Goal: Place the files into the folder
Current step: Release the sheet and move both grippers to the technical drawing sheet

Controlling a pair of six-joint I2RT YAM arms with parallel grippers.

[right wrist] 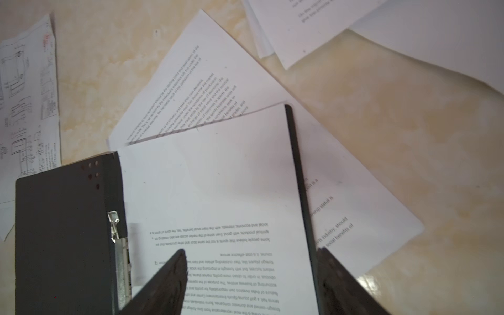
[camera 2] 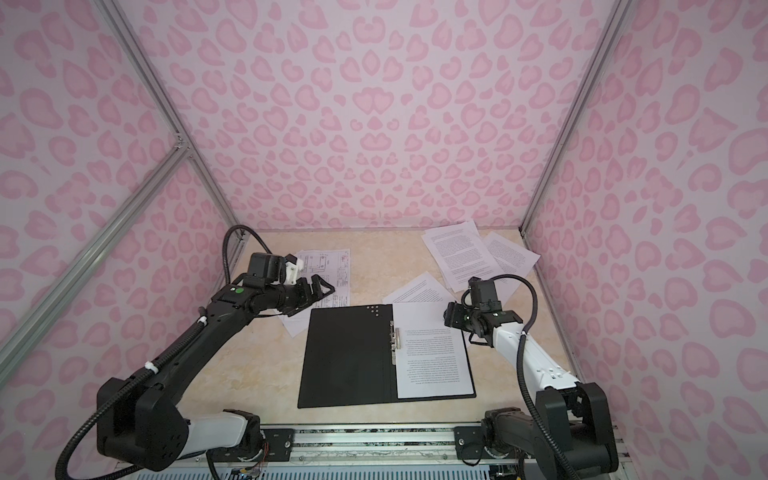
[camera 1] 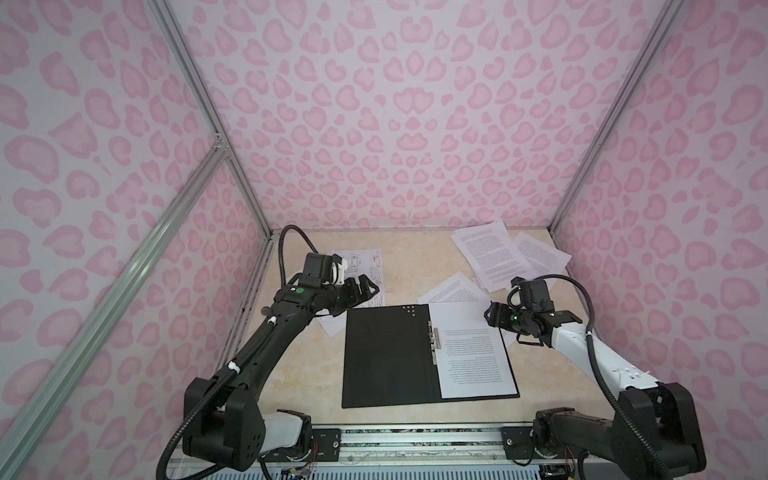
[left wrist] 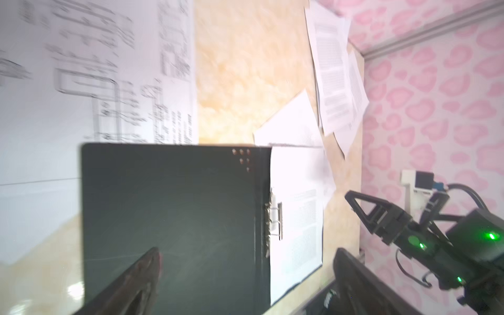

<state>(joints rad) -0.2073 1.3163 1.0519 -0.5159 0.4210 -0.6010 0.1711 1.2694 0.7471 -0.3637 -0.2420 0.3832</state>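
One sheet (camera 1: 473,357) already lies in the open folder (camera 1: 382,357) on the bench (camera 1: 415,266). The other files (camera 1: 486,253) lie scattered around it. The left claw (camera 1: 366,286) and right claw (right wrist: 251,256) are both spread and empty.

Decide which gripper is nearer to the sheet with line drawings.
Left. The left gripper hangs over the near edge of the drawing sheet; the right gripper is across the open folder, at its right edge.

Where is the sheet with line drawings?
In both top views, the drawing sheet lies left of centre, partly hidden by the left gripper, just beyond the folder.
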